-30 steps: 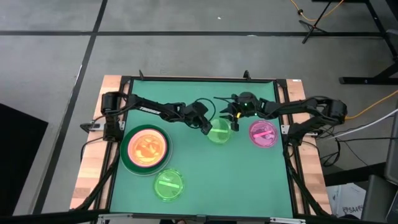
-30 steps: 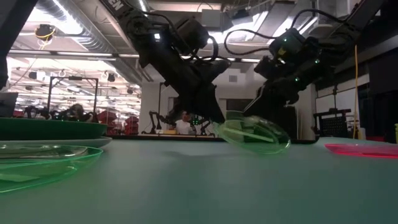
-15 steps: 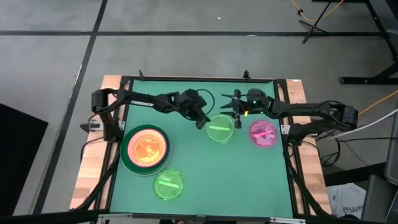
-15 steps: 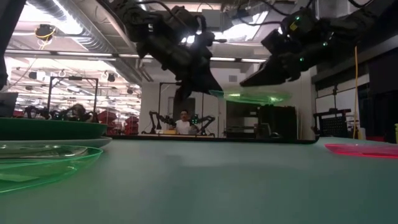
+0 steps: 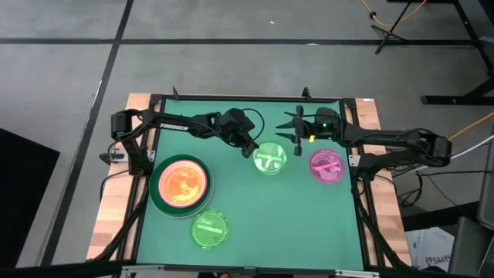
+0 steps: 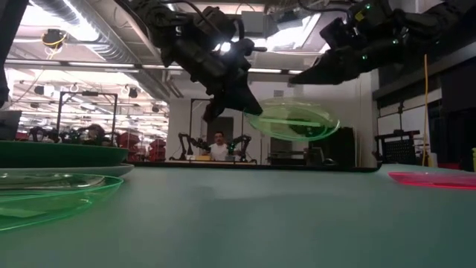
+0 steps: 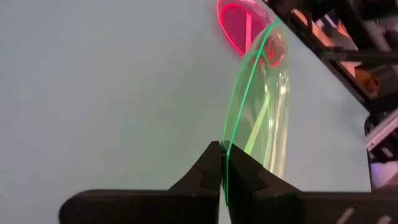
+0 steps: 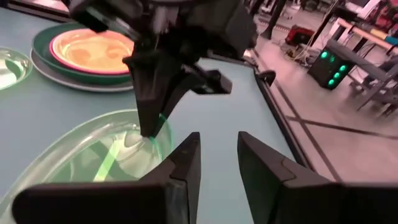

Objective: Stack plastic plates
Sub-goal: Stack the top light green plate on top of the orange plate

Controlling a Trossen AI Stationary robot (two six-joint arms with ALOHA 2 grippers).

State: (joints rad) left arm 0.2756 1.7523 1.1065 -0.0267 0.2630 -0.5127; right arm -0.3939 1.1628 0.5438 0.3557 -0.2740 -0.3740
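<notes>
A small translucent lime-green plate hangs in the air over the table's middle, held by my left gripper, which is shut on its rim. My right gripper is open and stands just beyond the plate toward the far edge, touching nothing; it also shows in its own wrist view. A stack of large plates, clear greyish at the bottom, then dark green, and orange on top, rests on the table's left. A second lime-green plate lies near the front edge. A small pink plate lies on the right. My left gripper pinches the lime-green plate's rim between its two fingers, on the plate's left edge. The fingers slant down from the table's left. The plate is lifted clear of the table and sits tilted, reaching out sideways from the fingers.
The green table mat has bare room between the stack and the pink plate. A black frame and wooden border run round the table. People and equipment show in the room beyond the far edge.
A second ago the lime-green plate stood tilted with its lower edge on the table, both grippers at it. It has since been lifted clear. My right gripper has let go of it and drawn back up toward the far edge; my left gripper alone holds it.
</notes>
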